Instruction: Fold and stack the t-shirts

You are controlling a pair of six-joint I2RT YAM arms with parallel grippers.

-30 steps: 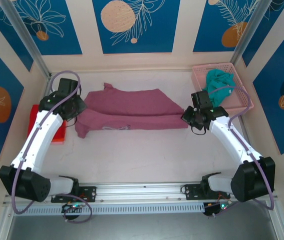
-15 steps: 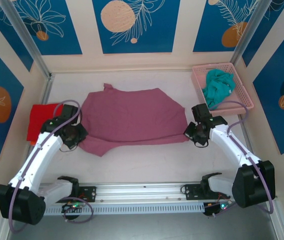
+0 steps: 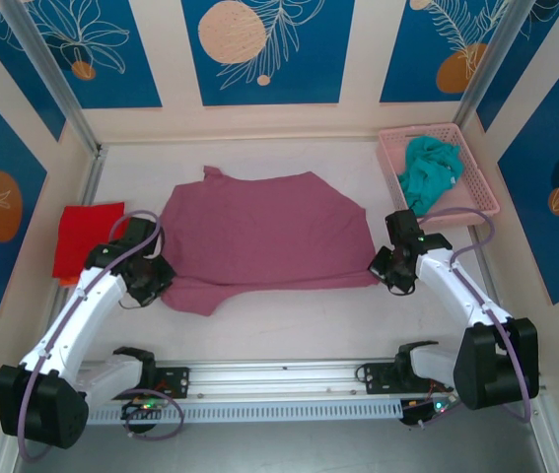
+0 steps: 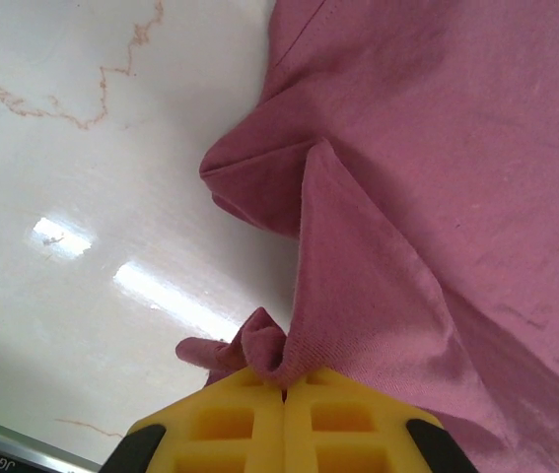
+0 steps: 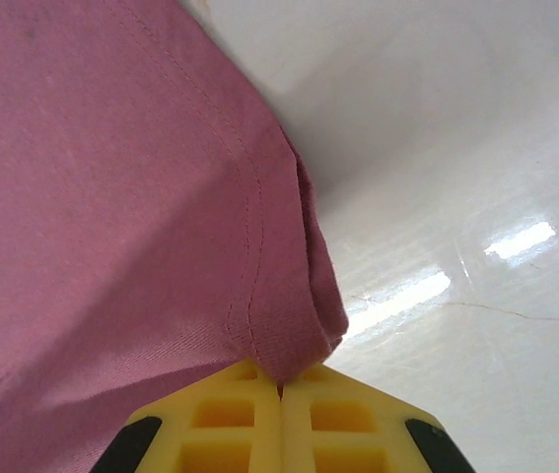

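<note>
Pulled nearer and spread flat since a second ago: mauve tee (image 3: 264, 232), mid-table. Clamped on its near corners with left gripper (image 4: 284, 386) and right gripper (image 5: 281, 386). Seemingly folded already: red tee (image 3: 87, 236), far left. Left to do: this fold, plus teal tee (image 3: 429, 169) bunched in basket (image 3: 483, 184).

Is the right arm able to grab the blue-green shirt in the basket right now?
Probably not yet. The right claw is shut on a corner of the pink shirt, so it must let go first. The basket with the blue-green shirt sits close beyond it, nothing between.
</note>
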